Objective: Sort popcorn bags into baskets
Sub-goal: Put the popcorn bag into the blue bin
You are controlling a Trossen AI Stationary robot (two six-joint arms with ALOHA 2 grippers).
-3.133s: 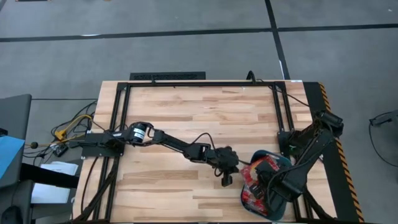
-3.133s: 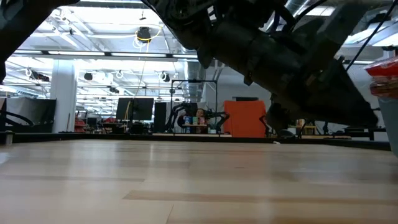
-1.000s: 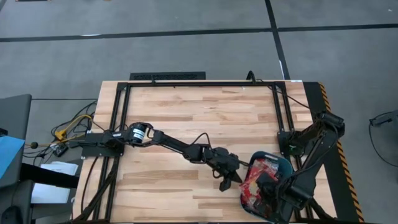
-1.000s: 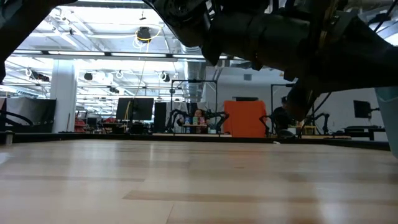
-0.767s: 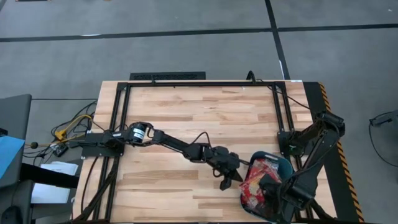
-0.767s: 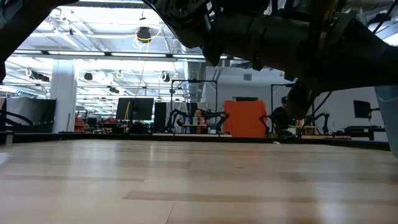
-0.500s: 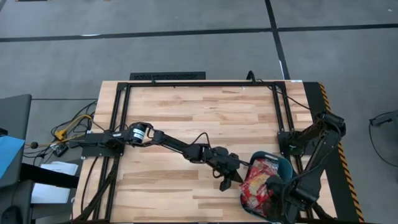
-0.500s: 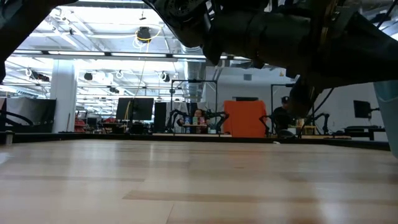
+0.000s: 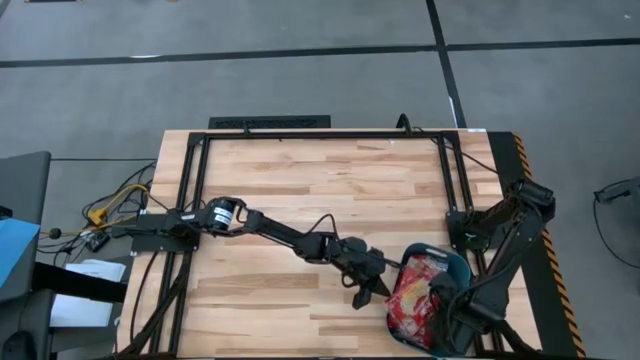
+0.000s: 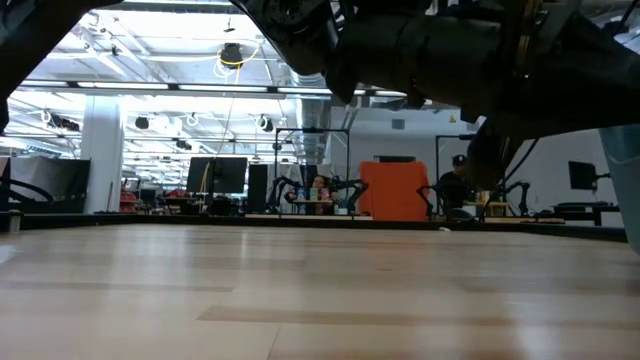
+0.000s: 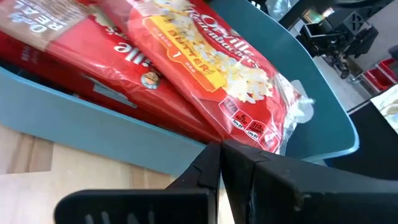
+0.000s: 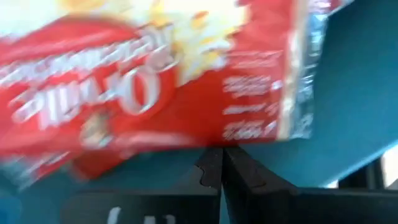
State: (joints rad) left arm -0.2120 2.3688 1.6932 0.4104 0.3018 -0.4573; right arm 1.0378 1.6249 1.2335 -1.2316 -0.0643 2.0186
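The teal basket (image 9: 456,263) sits near the table's right near corner, and several red popcorn bags (image 9: 410,290) lie stacked flat in it. In the left wrist view the top bag (image 11: 214,65) shows yellow popcorn and rests on the other bags (image 11: 93,43). My left gripper (image 9: 365,291) is shut and hangs just left of the basket's left wall (image 11: 93,127). My right gripper (image 9: 450,316) is shut over the basket's near right part. Its fingertips (image 12: 221,155) sit close to the edge of a bag (image 12: 143,87). My right gripper's shut fingertips point at the edge of a red bag (image 12: 205,140) inside the basket. The picture is blurred there, so I cannot tell whether they touch it.
A black frame (image 9: 300,135) runs round the table's far half and sides. Bare wood (image 9: 300,200) spreads left and far of the basket. The low view shows only dark arm parts overhead and the basket's wall (image 10: 628,190) at the right.
My right arm has drawn back toward the table's near right corner, and more of the top bag shows in the basket. A red bag that stuck up above the rim now lies lower in the basket, and the basket has stayed where it was.
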